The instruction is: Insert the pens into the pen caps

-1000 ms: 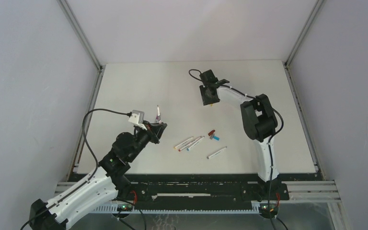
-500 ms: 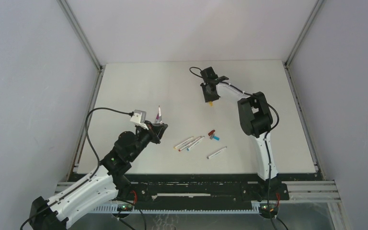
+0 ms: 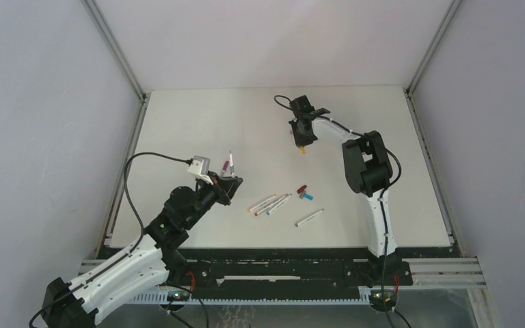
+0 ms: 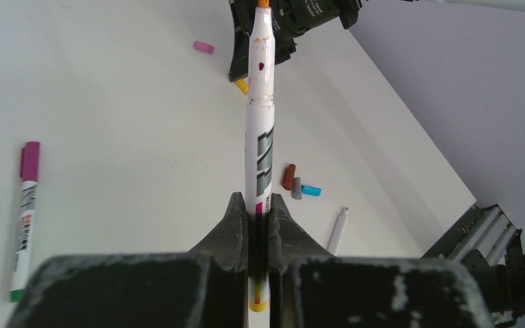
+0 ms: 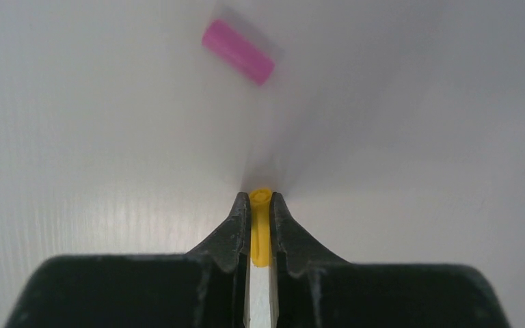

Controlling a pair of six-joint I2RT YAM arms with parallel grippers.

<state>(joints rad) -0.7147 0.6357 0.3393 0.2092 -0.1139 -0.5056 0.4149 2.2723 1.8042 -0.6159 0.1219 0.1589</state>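
The left gripper [image 4: 256, 202] is clamped tight on a pen [image 4: 260, 130] that stands upright between its fingers over the table's [image 3: 198, 123] near left, orange-tipped end up. Its barrel bears grey slanted blocks and a magenta spot, and the small print is too fine to read. The right gripper [image 5: 260, 199] is closed on a yellow cap [image 5: 260, 225] low over the far middle. I cannot tell whether the cap touches the table. A pink cap [image 5: 238, 51] lies just beyond it. Mid-table, a red cap [image 4: 288, 176], grey cap [image 4: 297, 188] and blue cap [image 4: 311, 190] are bunched together, with a lone pen [image 3: 309, 217] near them and three more pens [image 3: 263, 203] side by side. A magenta-capped pen [image 4: 24, 219] lies left of the left gripper, its label illegible. Since a second ago the left gripper and its pen have edged right, and the right gripper has turned and shifted slightly right. The loose pieces lie as before.
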